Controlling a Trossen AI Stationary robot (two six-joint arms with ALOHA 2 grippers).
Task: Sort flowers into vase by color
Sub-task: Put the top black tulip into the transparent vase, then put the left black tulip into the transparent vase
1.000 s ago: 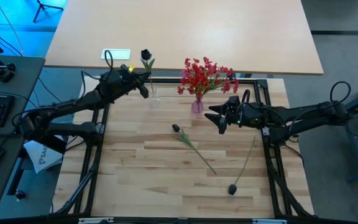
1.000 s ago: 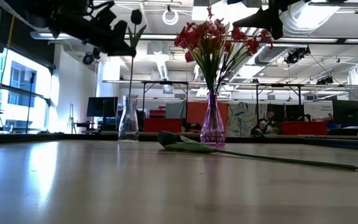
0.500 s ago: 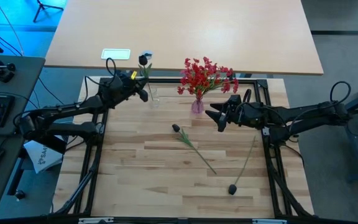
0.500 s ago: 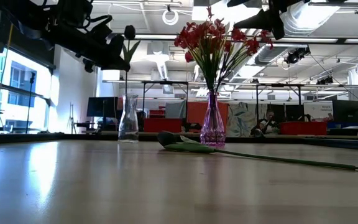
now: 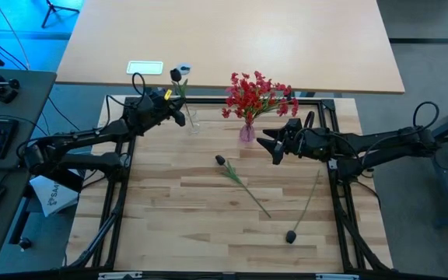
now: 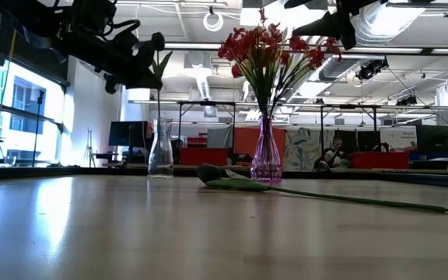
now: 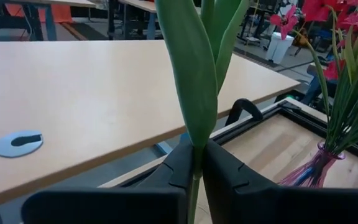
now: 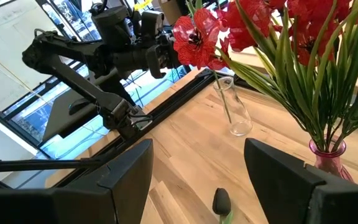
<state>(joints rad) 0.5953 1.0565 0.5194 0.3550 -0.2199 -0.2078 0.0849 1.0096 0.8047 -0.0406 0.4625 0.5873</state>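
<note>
Red sprays (image 5: 257, 95) in pink vase (image 5: 246, 132); two dark buds (image 5: 221, 161) apparently flat on table.

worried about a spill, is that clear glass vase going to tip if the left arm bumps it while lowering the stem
Probably yes. The clear vase is narrow, tall and looks empty, so likely light. The left gripper holds the dark bud flower with its stem inside the vase; a sideways nudge at the neck could topple it.

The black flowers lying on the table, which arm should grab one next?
Probably the right. The right gripper hangs open and empty near the two dark buds; the left gripper is shut on a stem at the clear vase.
</note>
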